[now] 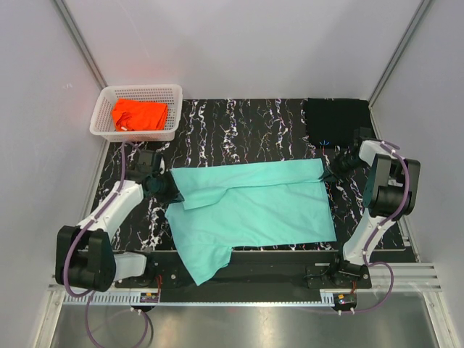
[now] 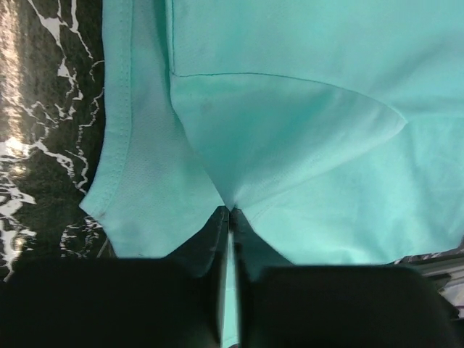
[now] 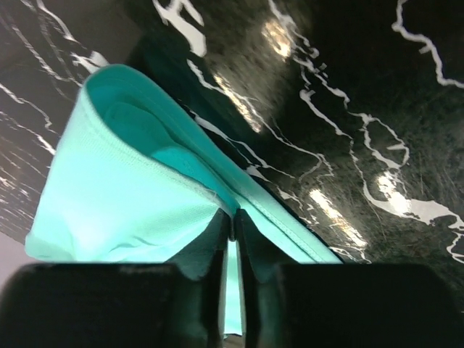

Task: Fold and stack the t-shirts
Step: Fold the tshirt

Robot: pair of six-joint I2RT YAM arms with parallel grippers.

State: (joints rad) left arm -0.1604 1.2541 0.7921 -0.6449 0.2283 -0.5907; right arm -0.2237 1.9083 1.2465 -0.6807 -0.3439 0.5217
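Orange t-shirt (image 1: 138, 114) lies in the basket (image 1: 101, 125) — far left. Left gripper (image 1: 172, 193) and right gripper (image 1: 327, 176) each clench the mint-teal t-shirt (image 1: 254, 206) at opposite side edges.

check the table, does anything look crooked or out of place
The mint shirt lies crooked: its folded-over far edge slants, and one corner trails off the near edge of the tabletop. The left gripper and right gripper each pinch a side of it. The orange shirt sits crumpled in the basket.
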